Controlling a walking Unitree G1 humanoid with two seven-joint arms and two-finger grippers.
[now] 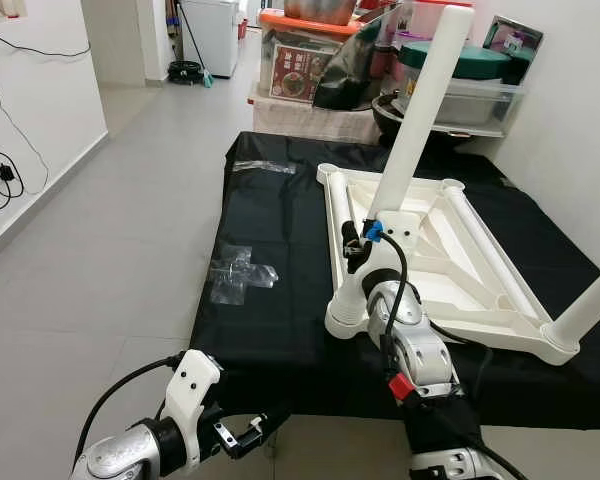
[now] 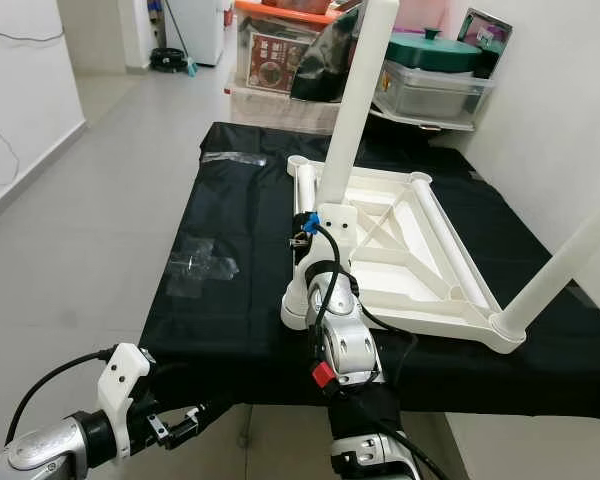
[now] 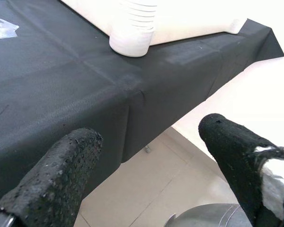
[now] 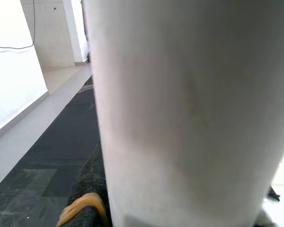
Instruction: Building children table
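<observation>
While the left gripper [image 1: 263,428] is held just in front of the near edge of the black-covered table [image 1: 280,330], fingers [image 3: 57,175] spread apart and empty, the right gripper [image 1: 356,243] is seen clamped on a white table leg [image 1: 420,110]. That leg stands upright in the near-left corner of the upturned white tabletop [image 1: 430,260]. Another leg [image 1: 592,305] rises from its near-right corner. Clear plastic wrap [image 1: 238,275] lies left of the tabletop. Storage boxes [image 1: 300,60] are stacked beyond the table.

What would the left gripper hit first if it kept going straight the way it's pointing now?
Most likely the hanging front edge of the black cloth over the work surface. The left gripper, jaws open, points at it from slightly above the edge, with the white table's corner socket farther on. Depth is uncertain.
</observation>
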